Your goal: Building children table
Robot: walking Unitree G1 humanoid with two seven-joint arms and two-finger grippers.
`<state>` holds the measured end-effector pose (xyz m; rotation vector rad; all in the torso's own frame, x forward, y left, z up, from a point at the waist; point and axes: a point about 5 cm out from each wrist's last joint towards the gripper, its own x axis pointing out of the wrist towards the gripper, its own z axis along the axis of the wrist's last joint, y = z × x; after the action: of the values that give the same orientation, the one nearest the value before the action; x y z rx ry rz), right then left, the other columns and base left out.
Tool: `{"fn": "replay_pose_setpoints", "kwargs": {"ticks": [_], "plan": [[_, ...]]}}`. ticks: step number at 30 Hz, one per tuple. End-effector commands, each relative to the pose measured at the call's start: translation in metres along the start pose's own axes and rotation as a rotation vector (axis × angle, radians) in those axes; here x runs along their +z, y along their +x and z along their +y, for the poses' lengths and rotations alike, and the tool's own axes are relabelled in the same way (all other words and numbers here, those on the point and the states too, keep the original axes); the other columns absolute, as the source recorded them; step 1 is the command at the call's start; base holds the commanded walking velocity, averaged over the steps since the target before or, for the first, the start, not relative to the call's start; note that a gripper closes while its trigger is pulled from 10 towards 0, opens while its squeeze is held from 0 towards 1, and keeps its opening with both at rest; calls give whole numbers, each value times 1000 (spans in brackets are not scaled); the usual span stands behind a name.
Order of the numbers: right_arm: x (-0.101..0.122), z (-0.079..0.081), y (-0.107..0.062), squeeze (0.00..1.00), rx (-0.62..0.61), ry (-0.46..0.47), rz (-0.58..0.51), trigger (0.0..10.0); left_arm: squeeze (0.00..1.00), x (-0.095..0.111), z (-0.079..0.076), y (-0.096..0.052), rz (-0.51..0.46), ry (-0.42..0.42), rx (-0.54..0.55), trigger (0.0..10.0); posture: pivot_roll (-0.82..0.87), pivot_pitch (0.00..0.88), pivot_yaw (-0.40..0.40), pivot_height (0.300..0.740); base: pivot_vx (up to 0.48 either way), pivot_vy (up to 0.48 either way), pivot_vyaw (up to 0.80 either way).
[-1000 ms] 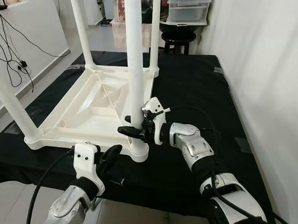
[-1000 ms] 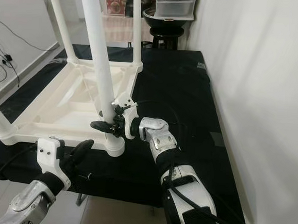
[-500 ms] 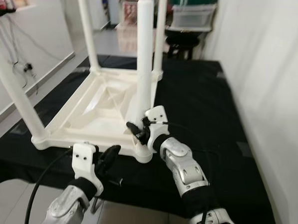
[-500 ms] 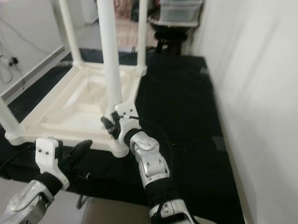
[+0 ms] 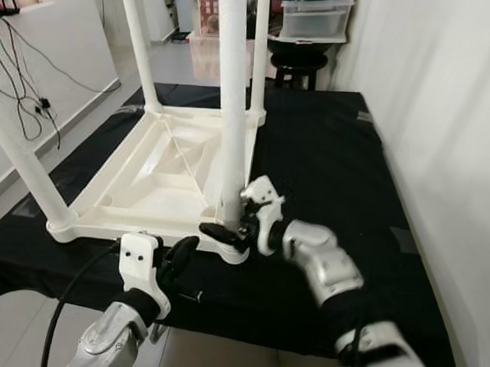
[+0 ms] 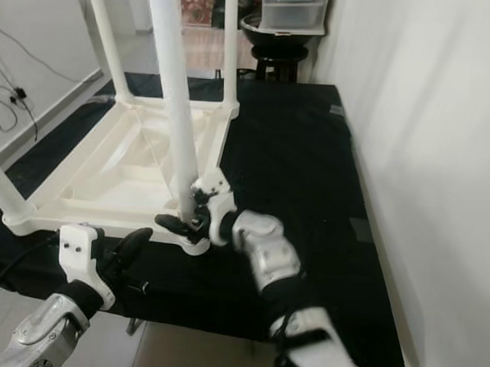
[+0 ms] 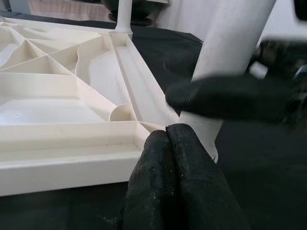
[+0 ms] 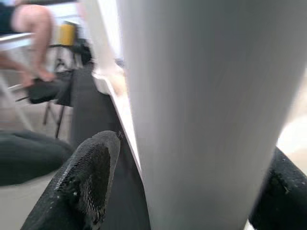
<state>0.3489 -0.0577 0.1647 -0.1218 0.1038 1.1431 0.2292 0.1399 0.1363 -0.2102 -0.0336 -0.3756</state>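
Note:
A white plastic children's table (image 5: 147, 178) lies upside down on a black-covered surface, its legs pointing up. My right gripper (image 5: 229, 229) is open around the near-right leg (image 5: 232, 109), just above its socket at the table's corner. In the right wrist view the leg (image 8: 201, 110) sits between the two black fingers (image 8: 88, 175). My left gripper (image 5: 182, 254) is shut and holds nothing. It hovers low at the front edge, just before that same corner, and its fingertips (image 7: 168, 139) point at the leg's base.
The other legs stand at near left (image 5: 20, 159), far left (image 5: 137, 46) and far right (image 5: 260, 53). A white wall (image 5: 445, 120) runs along the right. A dark stool (image 5: 296, 67) and storage boxes (image 5: 311, 14) stand behind. Cables (image 5: 20, 81) hang on the left.
The head camera has barely shifted. My right gripper has slid a little lower on the leg, towards its base, and that arm is blurred with motion. The left gripper stays put.

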Motion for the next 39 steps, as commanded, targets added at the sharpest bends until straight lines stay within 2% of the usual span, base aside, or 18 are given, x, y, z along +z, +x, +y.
{"fn": "replay_pose_setpoints", "kwargs": {"ticks": [1, 5, 6, 8, 15, 16, 18, 19, 21, 23, 24, 25, 26, 27, 28, 29, 30, 39], "plan": [[-3, 1, 5, 0, 73, -9, 8, 10000, 0, -4, 2, 0, 18, -6, 3, 10000, 4, 6, 23, 740, 0, 0, 0], [2, -8, 5, 0, 82, 13, 12, 10000, 0, -4, 2, 0, 18, -6, 4, 10000, 6, 4, 21, 740, 0, 0, 0], [4, -12, 5, 0, 72, 19, 13, 353, 0, -4, 2, 0, 18, -6, 4, 10000, 11, 5, 19, 740, 0, 0, 0], [5, -16, 5, 0, 43, 28, 15, 0, 0, -4, 2, 0, 17, -7, 5, 10000, 11, 6, 18, 740, 0, 0, 0], [-8, -20, -4, 0, -81, 21, 55, 0, 0, -3, 0, -2, 13, -10, 7, 10000, 6, 29, 9, 740, 0, 0, 0], [-15, -19, -6, 0, -164, 23, 84, 0, 0, -2, 0, -2, 12, -11, 7, 10000, 6, 29, 9, 740, 0, 0, 0], [-28, -16, -9, 0, -512, 157, 67, 0, 0, -1, 1, -3, 11, -10, 7, 10000, -8, 38, 12, 740, 0, 0, 0], [-34, -4, -8, 0, -532, 190, 63, 0, 0, -1, 1, -3, 10, -9, 7, 10000, -11, 43, 18, 740, 0, 0, 0], [-34, -4, -8, 0, -532, 190, 63, 0, 0, -1, 1, -3, 10, -9, 7, 10000, -11, 43, 18, 740, 0, 0, 0], [-41, 13, -4, 0, -490, 213, 45, 0, 0, -1, 2, -3, 11, -8, 7, 10000, -25, 40, 31, 740, 0, 0, 0], [-41, 13, -4, 0, -490, 213, 45, 0, 0, -1, 2, -3, 11, -8, 7, 10000, -25, 40, 31, 740, 0, 0, 0], [-45, 16, -2, 0, -465, 214, 53, 1882, 0, -1, 2, -3, 14, -6, 4, 10000, -26, 36, 34, 740, 0, 0, 0], [-45, 16, -2, 0, -465, 214, 53, 1882, 0, -1, 2, -3, 14, -6, 4, 10000, -26, 36, 34, 740, 0, 0, 0], [-43, 11, 0, 0, -473, 203, 39, 10000, 0, -2, 2, -2, 16, -6, 1, 10000, -20, 35, 27, 740, 0, 0, 0], [-37, 6, 1, 0, -479, 174, 19, 10000, 0, -2, 1, -2, 17, -6, -1, 10000, -18, 30, 23, 740, 0, 0, 0], [-32, 0, 1, 251, -481, 164, -4, 10000, 0, -2, 1, -2, 17, -4, 1, 10000, -18, 30, 23, 740, 0, 0, 0], [-28, -2, 1, 1000, -476, 164, -36, 10000, 0, -2, 2, -2, 15, -3, 6, 10000, -9, 29, 21, 740, 0, 0, 0], [-24, 16, -8, 1000, -451, 211, -77, 10000, 0, -1, 3, -3, 18, -1, 7, 10000, -21, 32, 30, 740, 0, 0, 0]]}}
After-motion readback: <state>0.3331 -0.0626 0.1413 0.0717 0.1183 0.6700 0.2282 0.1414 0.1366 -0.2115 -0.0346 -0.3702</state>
